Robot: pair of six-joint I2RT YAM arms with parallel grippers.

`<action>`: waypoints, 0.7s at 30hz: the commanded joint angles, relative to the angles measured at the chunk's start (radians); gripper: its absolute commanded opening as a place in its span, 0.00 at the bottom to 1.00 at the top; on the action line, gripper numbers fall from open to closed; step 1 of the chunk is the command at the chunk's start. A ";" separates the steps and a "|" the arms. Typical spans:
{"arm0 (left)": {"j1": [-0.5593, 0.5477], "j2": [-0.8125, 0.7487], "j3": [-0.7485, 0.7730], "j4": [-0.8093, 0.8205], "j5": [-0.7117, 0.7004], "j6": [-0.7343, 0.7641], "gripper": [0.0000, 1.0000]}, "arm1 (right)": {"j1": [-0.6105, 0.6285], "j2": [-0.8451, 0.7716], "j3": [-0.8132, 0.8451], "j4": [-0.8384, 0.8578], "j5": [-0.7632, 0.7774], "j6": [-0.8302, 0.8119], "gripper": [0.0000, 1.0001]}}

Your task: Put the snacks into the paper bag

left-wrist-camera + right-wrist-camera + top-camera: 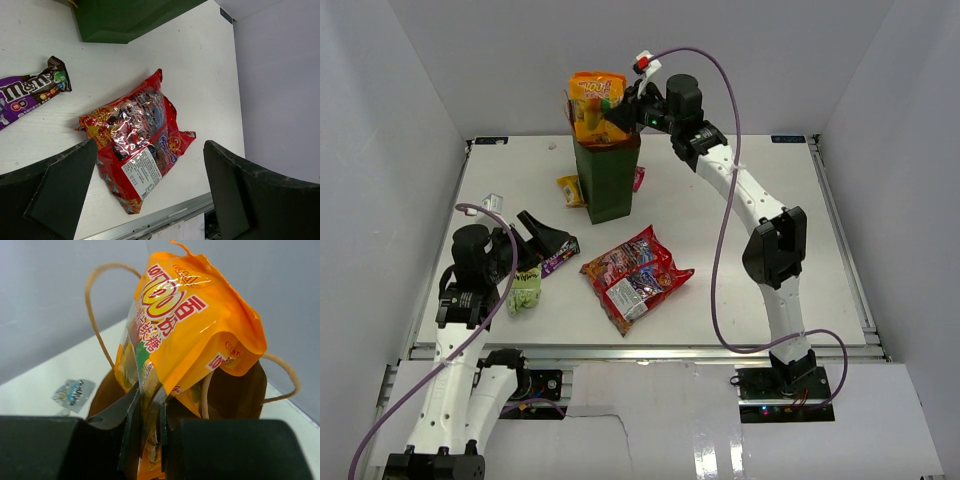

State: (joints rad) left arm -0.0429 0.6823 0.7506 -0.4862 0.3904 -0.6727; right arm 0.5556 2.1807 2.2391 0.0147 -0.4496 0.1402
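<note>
Orange pack (195, 325), judged light, soft and slippery, is pinched by its edge in the right gripper (148, 427) over the paper bag (607, 185); left gripper (150, 185) is spread wide.

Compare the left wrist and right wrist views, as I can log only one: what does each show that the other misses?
Only the left wrist: a red crinkly bag and a purple bar past the open left gripper. Only the right wrist: the orange pack clamped in the right gripper, loop handles, a small silvery packet. Both: the paper bag and the table.
</note>
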 commanded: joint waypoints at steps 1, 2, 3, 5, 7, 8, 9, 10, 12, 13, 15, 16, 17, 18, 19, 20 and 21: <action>0.003 -0.010 0.023 0.000 0.002 0.016 0.98 | 0.030 -0.048 0.014 0.110 0.129 -0.099 0.08; 0.003 -0.009 0.023 0.000 0.002 0.016 0.98 | 0.036 -0.052 0.010 0.108 0.141 -0.120 0.08; 0.002 -0.009 0.023 0.000 0.004 0.018 0.98 | 0.049 -0.053 0.005 0.107 0.146 -0.131 0.13; 0.001 -0.007 0.023 0.000 0.004 0.018 0.98 | 0.059 -0.059 -0.010 0.102 0.155 -0.136 0.33; 0.001 -0.009 0.023 0.000 0.001 0.018 0.98 | 0.064 -0.062 -0.019 0.100 0.160 -0.136 0.35; 0.003 -0.010 0.023 0.000 -0.001 0.018 0.98 | 0.067 -0.062 -0.022 0.100 0.161 -0.136 0.35; 0.002 -0.010 0.021 0.000 -0.001 0.018 0.98 | 0.069 -0.062 -0.026 0.099 0.163 -0.136 0.36; 0.003 -0.013 0.021 -0.002 -0.001 0.019 0.98 | 0.067 -0.064 -0.026 0.097 0.164 -0.136 0.38; 0.001 -0.012 0.020 -0.002 -0.002 0.019 0.98 | 0.067 -0.068 -0.030 0.093 0.166 -0.136 0.42; 0.001 -0.010 0.020 -0.002 -0.002 0.021 0.98 | 0.067 -0.073 -0.033 0.093 0.166 -0.134 0.43; 0.002 -0.007 0.021 -0.002 -0.004 0.021 0.98 | 0.069 -0.088 -0.044 0.091 0.154 -0.172 0.44; 0.001 0.002 0.021 -0.002 -0.005 0.022 0.98 | 0.069 -0.093 -0.048 0.093 0.147 -0.177 0.45; 0.001 0.005 0.023 -0.002 -0.005 0.027 0.98 | 0.067 -0.099 -0.056 0.093 0.140 -0.180 0.46; 0.001 0.010 0.026 0.000 -0.008 0.028 0.98 | 0.069 -0.114 -0.062 0.091 0.134 -0.189 0.47; 0.001 0.016 0.027 0.000 -0.013 0.027 0.98 | 0.067 -0.125 -0.065 0.093 0.121 -0.197 0.48; 0.001 0.026 0.030 0.001 -0.024 0.028 0.98 | 0.061 -0.136 -0.071 0.091 0.073 -0.203 0.50; 0.001 0.036 0.035 0.001 -0.039 0.028 0.98 | 0.055 -0.163 -0.079 0.081 0.030 -0.211 0.54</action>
State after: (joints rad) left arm -0.0429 0.6998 0.7509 -0.4866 0.3824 -0.6609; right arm 0.6231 2.1296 2.1651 0.0509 -0.3328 -0.0261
